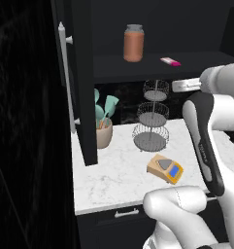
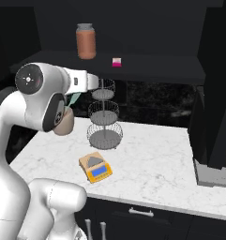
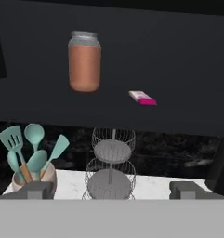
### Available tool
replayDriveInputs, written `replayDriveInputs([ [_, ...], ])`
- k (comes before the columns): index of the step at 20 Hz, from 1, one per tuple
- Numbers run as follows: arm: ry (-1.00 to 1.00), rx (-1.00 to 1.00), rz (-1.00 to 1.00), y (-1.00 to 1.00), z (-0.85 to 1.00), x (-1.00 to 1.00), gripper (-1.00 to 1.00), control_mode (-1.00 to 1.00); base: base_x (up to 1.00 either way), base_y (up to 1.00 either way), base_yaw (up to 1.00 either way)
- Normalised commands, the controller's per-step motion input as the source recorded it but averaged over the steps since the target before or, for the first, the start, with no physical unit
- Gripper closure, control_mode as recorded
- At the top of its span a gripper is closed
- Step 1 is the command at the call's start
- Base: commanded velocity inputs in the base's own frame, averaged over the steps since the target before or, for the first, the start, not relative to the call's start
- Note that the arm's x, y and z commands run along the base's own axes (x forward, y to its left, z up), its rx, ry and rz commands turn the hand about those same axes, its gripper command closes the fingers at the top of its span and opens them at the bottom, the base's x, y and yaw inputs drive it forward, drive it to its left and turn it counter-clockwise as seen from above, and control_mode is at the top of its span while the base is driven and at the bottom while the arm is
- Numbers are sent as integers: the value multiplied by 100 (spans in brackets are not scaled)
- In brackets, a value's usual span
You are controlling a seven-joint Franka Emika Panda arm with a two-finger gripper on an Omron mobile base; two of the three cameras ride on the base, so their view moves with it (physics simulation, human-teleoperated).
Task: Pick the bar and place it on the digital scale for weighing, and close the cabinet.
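Bar on the open cabinet's lower shelf, lying flat, at about 4 o'clock from the brown jar and well apart from it. Same bar in the left base view and right base view, untouched.

Gripper released: jaws spread wide, nothing between them, fingertips at the bottom of the hand view. It faces the shelf front, level with the top tiers of the wire basket; bar sits at roughly 12–1 o'clock above the gap. Not in contact with anything.

Scale on the white marble counter, at about 5 o'clock from the wire basket in the left base view, display end toward the counter's front edge. Weighing plate bare.

Cabinet door open: left door swung out edge-on, silver handle visible. Right door also swung out in the right base view.

Utensil pot with teal spatulas at 9 o'clock from the basket. Drawer under the counter, closed.
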Motion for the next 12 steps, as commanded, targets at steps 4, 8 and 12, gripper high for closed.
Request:
replayDriveInputs([
  [4,-1,0,0,-25,39,3,-100,-100,0,0,0],
  [8,-1,0,0,-23,21,32,-100,-100,0,0,0],
  [12,0,0,0,-19,11,47,-100,-100,0,0,0],
])
